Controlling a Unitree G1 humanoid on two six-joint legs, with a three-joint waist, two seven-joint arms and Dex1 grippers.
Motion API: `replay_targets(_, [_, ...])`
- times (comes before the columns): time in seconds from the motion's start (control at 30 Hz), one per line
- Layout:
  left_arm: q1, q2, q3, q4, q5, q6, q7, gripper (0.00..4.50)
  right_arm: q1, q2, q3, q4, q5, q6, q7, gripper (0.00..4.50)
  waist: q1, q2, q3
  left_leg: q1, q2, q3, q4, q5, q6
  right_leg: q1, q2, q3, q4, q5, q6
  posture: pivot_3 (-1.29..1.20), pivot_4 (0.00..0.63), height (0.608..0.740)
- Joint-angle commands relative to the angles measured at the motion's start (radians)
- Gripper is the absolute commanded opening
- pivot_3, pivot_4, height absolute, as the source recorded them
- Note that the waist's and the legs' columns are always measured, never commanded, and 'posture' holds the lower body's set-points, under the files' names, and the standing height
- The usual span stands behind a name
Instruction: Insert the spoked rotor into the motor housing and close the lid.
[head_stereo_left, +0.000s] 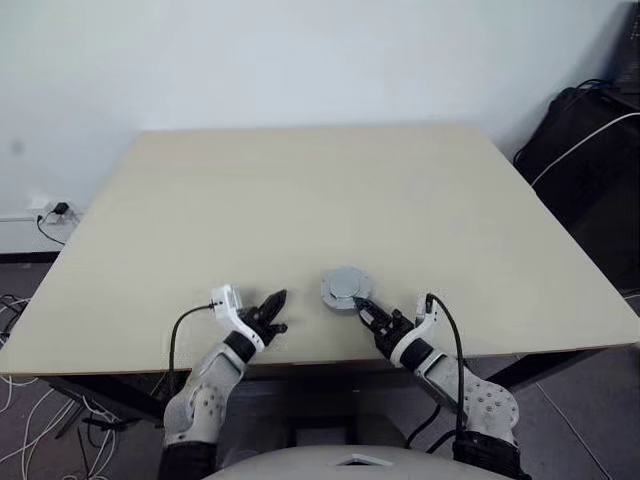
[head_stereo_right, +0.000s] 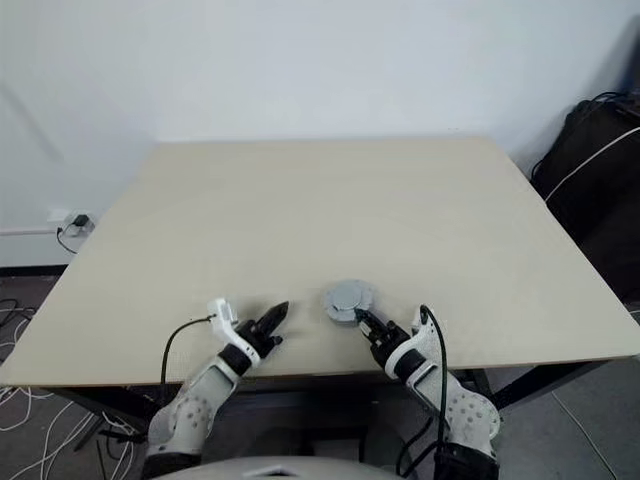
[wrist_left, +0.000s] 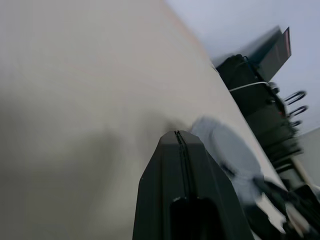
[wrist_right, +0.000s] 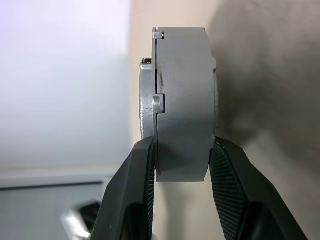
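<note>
**Right gripper pinches the closed motor near the table's front edge**

The motor housing (head_stereo_left: 346, 288), grey lid (wrist_right: 182, 100) seated on it, is held just above the table (head_stereo_left: 330, 190) close to the near edge. The right gripper (head_stereo_left: 362, 309) pinches its near rim, one finger (wrist_right: 132, 190) on each flat face. The left gripper (head_stereo_left: 277, 312), fingers pressed together, hovers just left of it, apart.
</note>
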Motion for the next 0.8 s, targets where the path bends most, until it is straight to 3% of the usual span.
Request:
replay_targets(0.03, [0.022,-0.032,0.030,-0.069,-0.147,0.087,-0.012,0.00,-0.035,0.041,0.023,-0.053,0.104,0.002,0.043,1.27,-0.001,0.001,0.001,0.000,0.000,0.000,0.000,0.000,0.000,0.000,0.000,0.000,0.000,0.000,0.000,0.00,0.000,0.740])
replay_targets(0.07, [0.032,-0.039,0.040,-0.070,-0.193,0.119,-0.010,0.00,-0.038,0.037,0.029,-0.056,0.111,0.003,0.040,1.27,-0.001,0.001,0.001,0.000,0.000,0.000,0.000,0.000,0.000,0.000,0.000,0.000,0.000,0.000,0.000,0.00,0.000,0.740])
replay_targets(0.17, [0.051,-0.058,0.069,-0.067,-0.312,0.192,0.016,0.60,-0.044,0.027,0.045,-0.064,0.130,0.004,0.032,1.27,-0.002,0.002,0.002,0.000,0.000,0.000,0.000,0.000,0.000,0.000,0.000,0.000,0.000,0.000,0.000,0.00,0.000,0.740])
replay_targets(0.3, [0.071,-0.074,0.102,-0.050,-0.450,0.256,0.030,1.94,-0.053,0.010,0.056,-0.076,0.163,0.009,0.026,1.27,-0.002,0.002,0.002,0.000,0.000,0.000,0.000,0.000,0.000,0.000,0.000,0.000,0.000,0.000,0.000,0.00,0.000,0.740])
replay_targets(0.53, [0.094,-0.081,0.085,-0.049,-0.534,0.258,0.031,4.28,-0.058,-0.016,0.078,-0.076,0.186,0.020,0.015,1.27,-0.001,0.002,0.002,0.000,0.000,0.001,0.000,-0.001,0.000,0.000,0.000,0.000,0.000,0.000,0.000,0.00,0.000,0.740])
replay_targets(0.57, [0.095,-0.081,0.081,-0.048,-0.537,0.256,0.029,4.47,-0.057,-0.018,0.082,-0.076,0.188,0.022,0.014,1.27,-0.001,0.002,0.002,0.000,0.000,0.001,0.000,-0.001,-0.001,0.000,0.000,0.000,0.000,0.000,0.000,0.00,0.000,0.740])
replay_targets(0.8, [0.072,-0.073,0.047,-0.038,-0.556,0.256,0.012,4.47,-0.041,-0.039,0.138,-0.083,0.221,0.099,0.005,1.27,-0.001,0.002,0.002,0.000,0.000,0.001,0.000,-0.001,-0.001,0.000,0.000,0.001,0.000,0.000,-0.001,0.00,0.000,0.740])
